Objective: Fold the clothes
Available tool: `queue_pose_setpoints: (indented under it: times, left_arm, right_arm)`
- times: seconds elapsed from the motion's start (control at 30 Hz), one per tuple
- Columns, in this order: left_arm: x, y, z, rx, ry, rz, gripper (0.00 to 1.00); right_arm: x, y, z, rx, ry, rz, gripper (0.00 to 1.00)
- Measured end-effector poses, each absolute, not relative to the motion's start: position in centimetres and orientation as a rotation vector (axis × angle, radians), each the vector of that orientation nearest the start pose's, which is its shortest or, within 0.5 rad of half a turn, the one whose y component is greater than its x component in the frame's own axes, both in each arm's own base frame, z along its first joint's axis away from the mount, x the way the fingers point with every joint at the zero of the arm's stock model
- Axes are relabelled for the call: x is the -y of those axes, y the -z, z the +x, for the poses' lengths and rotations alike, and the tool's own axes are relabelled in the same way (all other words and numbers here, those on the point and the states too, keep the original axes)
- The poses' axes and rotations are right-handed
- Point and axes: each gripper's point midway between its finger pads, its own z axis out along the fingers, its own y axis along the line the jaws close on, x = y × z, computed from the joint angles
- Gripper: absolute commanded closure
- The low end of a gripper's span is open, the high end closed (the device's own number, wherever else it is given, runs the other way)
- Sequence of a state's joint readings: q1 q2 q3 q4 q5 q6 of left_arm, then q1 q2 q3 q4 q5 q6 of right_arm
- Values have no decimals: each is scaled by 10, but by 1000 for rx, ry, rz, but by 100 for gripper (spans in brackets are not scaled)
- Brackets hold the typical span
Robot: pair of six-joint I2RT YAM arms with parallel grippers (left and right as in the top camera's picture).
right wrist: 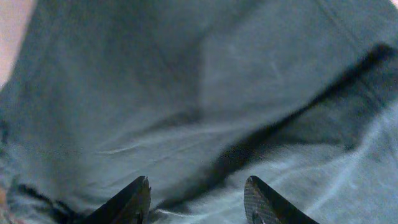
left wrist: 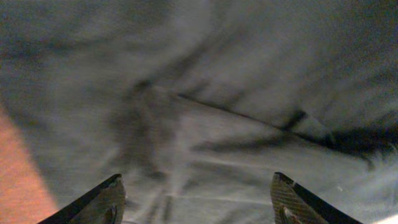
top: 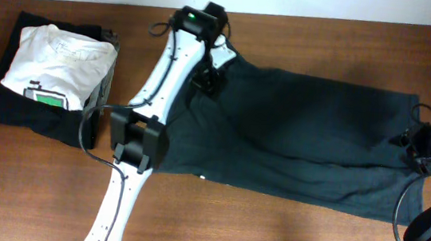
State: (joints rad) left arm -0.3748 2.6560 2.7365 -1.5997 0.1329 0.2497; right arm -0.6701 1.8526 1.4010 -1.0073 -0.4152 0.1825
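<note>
Partly hidden: T-shirt (top: pixel 302 138) edge under left arm (top: pixel 160 75); left hand (left wrist: pixel 198 177), right hand (right wrist: pixel 198 179) spread, gripping nothing.

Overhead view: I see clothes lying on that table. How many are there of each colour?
Dark grey-green T-shirt: 1
White tee with green print: 1
Black folded garment: 1
Total: 3
</note>
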Motion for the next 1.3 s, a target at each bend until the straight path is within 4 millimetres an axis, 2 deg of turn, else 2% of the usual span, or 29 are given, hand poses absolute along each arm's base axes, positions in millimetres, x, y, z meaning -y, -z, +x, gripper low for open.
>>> queue_pose_setpoints:
  times: [0.07,0.1,0.27,0.37,0.43,0.47,0.5,0.57,0.67,0.77,0.83,0.93,0.97,1.03,1.3]
  left_arm:
    - [199,-81,485,-2875,237,871,13]
    - [198,-87,500,-2820,257,840,7]
    - [203,-122,575,-2506,361,707,6]
    - [212,-140,602,-2364,367,691,7]
    - [215,-144,614,-2310,364,682,8]
    - [218,-143,622,-2277,363,682,11]
    - [220,-133,628,-2268,364,681,11]
    - [223,-105,635,-2282,367,680,19]
    - [225,-48,641,-2325,373,678,21]
    - [224,-22,649,-2323,353,671,22]
    - [223,-16,653,-2314,339,666,36]
    - [222,-14,654,-2313,330,662,65]
    - [222,-14,654,-2313,326,665,80]
    - [220,-12,653,-2325,323,658,100]
    - [221,-14,646,-2349,344,665,100]
  right_arm:
    - [172,-87,337,-2621,-574,1104,46]
    - [172,-88,339,-2615,-581,1080,45]
    - [170,-90,343,-2607,-600,1036,44]
    - [170,-90,343,-2608,-605,1034,43]
    - [168,-90,341,-2615,-610,1039,43]
    - [167,-90,340,-2619,-615,1043,43]
    - [166,-90,338,-2626,-620,1049,44]
    - [164,-89,336,-2634,-627,1056,44]
    - [162,-89,334,-2644,-635,1065,44]
    - [159,-88,330,-2658,-646,1077,44]
    - [158,-88,328,-2666,-652,1083,44]
    - [158,-88,327,-2672,-643,1086,44]
    - [158,-87,327,-2672,-642,1085,44]
    - [158,-87,327,-2674,-639,1086,44]
    - [163,-88,333,-2651,-619,1064,44]
